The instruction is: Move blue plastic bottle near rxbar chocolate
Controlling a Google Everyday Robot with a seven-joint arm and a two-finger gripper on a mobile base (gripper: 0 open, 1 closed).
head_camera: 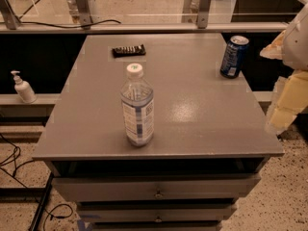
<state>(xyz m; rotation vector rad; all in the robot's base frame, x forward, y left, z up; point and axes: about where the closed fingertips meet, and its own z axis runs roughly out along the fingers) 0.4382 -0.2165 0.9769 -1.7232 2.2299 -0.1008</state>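
The blue plastic bottle stands upright on the grey table, close to the front edge and a little left of its middle. It is clear, with a white screw cap on top and a blue-and-white label wrapped around its lower body. Nothing touches it.

The rxbar chocolate lies flat near the far edge, also left of the middle. It is a dark wrapper with pale lettering, its long side roughly parallel to that edge. A broad stretch of bare table top separates it from the bottle, so the two are well apart.

A dark blue soda can stands upright near the far right corner, just inside the right edge and well away from both bottle and bar.

The gripper is off the table, beyond the right edge and about level with its middle. It shows as pale yellowish parts below a rounded white section of the arm at the picture's border. It holds nothing that can be seen, and whether the jaws are apart or together I cannot tell.

Below the front edge, stacked drawers with small knobs sit slightly pulled out. To the left of the table, a small white pump dispenser stands on a low ledge. Black cables trail over the speckled floor beneath it. Beyond the far edge, two pale posts rise from a rail.
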